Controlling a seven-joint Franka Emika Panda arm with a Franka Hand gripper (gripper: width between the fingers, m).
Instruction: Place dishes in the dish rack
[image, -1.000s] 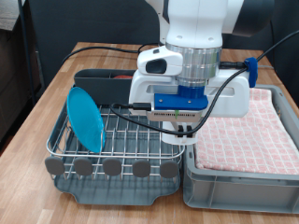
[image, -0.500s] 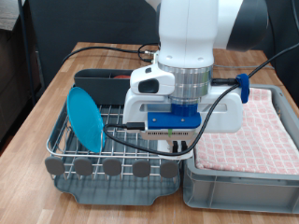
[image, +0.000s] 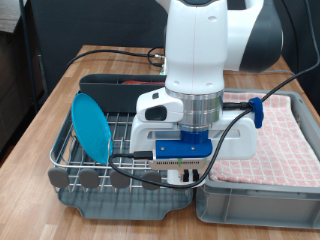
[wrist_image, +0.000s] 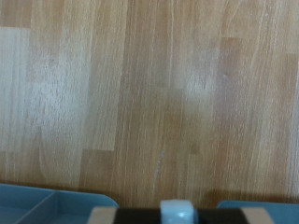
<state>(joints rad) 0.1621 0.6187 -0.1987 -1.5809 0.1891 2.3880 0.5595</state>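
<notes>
The dish rack (image: 70, 150) is a silver wire grid on a dark grey tray with round grey front tabs. It stands at the exterior view's left. The round light-blue plate (image: 92, 126) stands on edge in the rack's left side. A thin reddish strip, perhaps the wooden spoon (image: 128, 84), shows in the tall back compartment. My gripper (image: 181, 176) hangs low over the rack's front right corner, its dark fingertips showing below the blue mount. The white cup is not visible. The wrist view shows wood grain (wrist_image: 149, 93), and light-blue shapes, my dark gripper fingers and a small white piece (wrist_image: 177, 211) at the frame's edge.
A grey bin lined with pink checkered cloth (image: 275, 150) stands right beside the rack, at the exterior view's right. Black cables (image: 110, 50) lie across the wooden table (image: 50, 95) behind the rack. The table's left edge is close to the rack.
The arm has moved towards the exterior view's bottom and slightly left, and it has come lower. It stayed near the rack's front right corner. The plate has not moved.
</notes>
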